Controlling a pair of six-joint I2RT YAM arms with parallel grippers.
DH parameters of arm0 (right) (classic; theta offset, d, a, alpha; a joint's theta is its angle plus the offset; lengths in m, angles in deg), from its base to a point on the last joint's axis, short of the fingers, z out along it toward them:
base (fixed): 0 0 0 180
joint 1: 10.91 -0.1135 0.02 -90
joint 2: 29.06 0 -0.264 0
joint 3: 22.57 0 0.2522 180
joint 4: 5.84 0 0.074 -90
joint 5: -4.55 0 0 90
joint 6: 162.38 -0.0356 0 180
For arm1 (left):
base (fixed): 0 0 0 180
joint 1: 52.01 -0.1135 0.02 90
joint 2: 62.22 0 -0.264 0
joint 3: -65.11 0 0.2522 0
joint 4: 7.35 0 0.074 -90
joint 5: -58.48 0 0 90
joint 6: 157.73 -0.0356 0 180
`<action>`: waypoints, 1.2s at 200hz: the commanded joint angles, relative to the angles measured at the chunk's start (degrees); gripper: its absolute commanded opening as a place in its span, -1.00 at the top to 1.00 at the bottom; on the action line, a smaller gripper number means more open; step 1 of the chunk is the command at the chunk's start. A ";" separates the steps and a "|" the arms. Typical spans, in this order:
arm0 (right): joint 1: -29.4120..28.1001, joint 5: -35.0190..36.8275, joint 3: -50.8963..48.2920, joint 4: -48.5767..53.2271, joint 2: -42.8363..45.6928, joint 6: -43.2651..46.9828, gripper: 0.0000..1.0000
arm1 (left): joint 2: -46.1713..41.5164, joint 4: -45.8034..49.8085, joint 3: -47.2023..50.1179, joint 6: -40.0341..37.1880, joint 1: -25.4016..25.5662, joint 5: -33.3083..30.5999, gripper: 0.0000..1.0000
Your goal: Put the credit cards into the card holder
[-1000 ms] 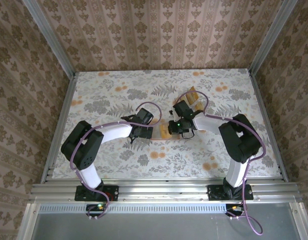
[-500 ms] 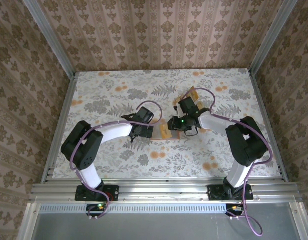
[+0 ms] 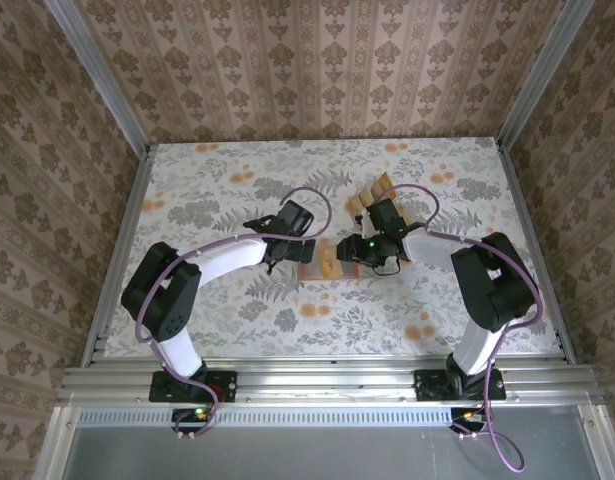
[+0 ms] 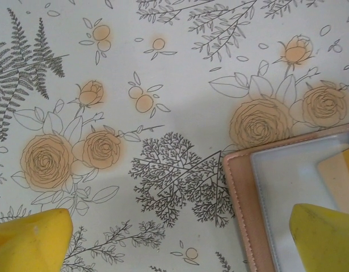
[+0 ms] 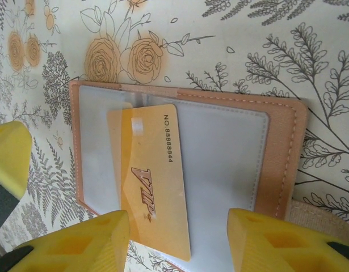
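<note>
**A:** Why is the card holder (image 5: 282, 158) laid open and flat on the table (image 3: 207, 190)?

**B:** So that its clear pockets are faced upward and a card can be slid in. It is found mid-table, between the two arms.

**A:** And the card (image 5: 154, 187)?

**B:** It is laid across the grey inner face. One edge may be tucked under a clear pocket, though that cannot be settled through the glare.

**A:** Is it gripped?

**B:** No. The right gripper (image 5: 177, 241) is held part-open, with its fingers set wider than the card and nothing pinched. The left gripper (image 4: 177, 243) is spread wide over the holder's corner, one finger above the holder and one above bare table. It is probably placed there to steady the holder.

**A:** What is gained from each view?

**B:** The card's print and the pocket edges are made out from the right wrist. From above, what seem to be spare cards (image 3: 371, 192) are seen just behind the right gripper.
</note>
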 commanded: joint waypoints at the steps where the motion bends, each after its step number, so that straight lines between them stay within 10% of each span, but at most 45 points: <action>1: 1.00 -3.49 -1.72 -3.77 1.03 -2.78 -0.01 | 1.85 1.25 -1.91 -0.64 0.58 0.02 -0.98; 240: 1.31 -10.68 -2.42 -11.70 -6.52 -6.08 0.22 | 8.75 -2.63 -1.14 0.75 2.68 0.82 -0.98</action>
